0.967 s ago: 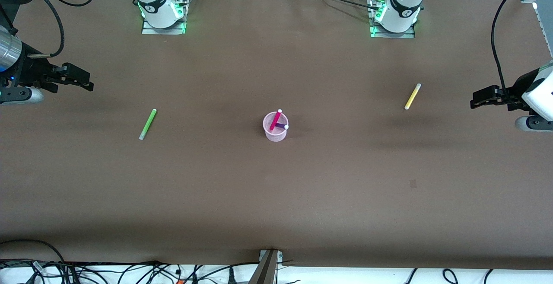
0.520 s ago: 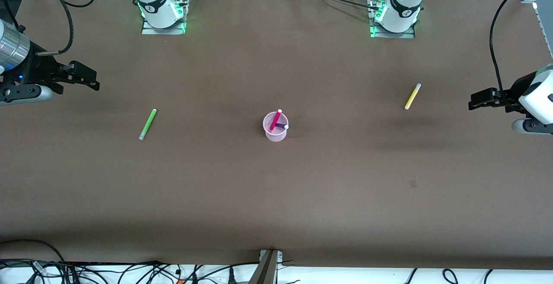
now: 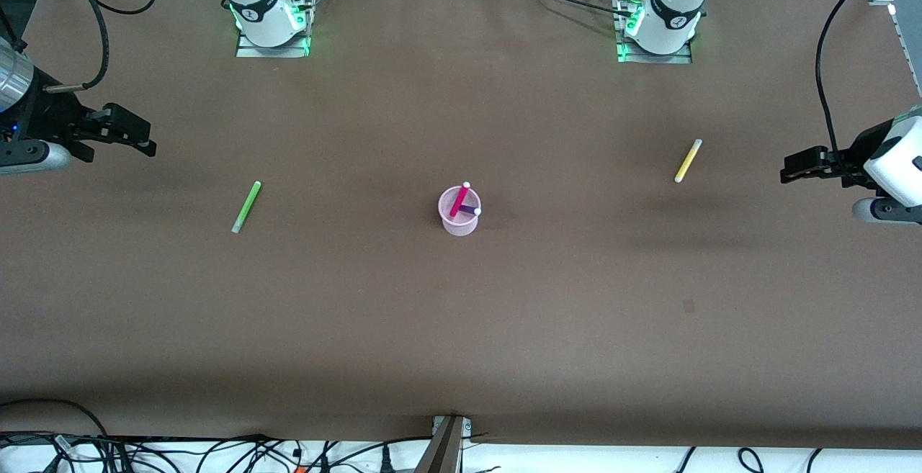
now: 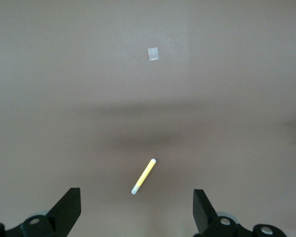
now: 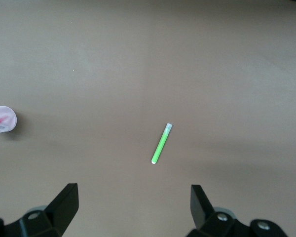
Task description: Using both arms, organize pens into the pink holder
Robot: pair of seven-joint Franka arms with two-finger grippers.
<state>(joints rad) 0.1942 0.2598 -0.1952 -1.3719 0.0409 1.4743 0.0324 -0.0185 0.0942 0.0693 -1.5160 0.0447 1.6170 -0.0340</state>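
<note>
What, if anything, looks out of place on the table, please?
Two pens lie loose on the table: the green pen toward the right arm's end, the yellow pen toward the left arm's. Nothing looks spilled or damaged.

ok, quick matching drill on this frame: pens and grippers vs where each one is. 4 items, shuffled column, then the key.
Things:
1. magenta pen
2. green pen
3. yellow pen
4. left gripper

Places or states:
A. flat on table, toward the right arm's end
B. open, empty, above the table's edge
C. standing in the pink holder
D. flat on table, toward the left arm's end

Pairs: 1-C, 2-A, 3-D, 4-B
</note>
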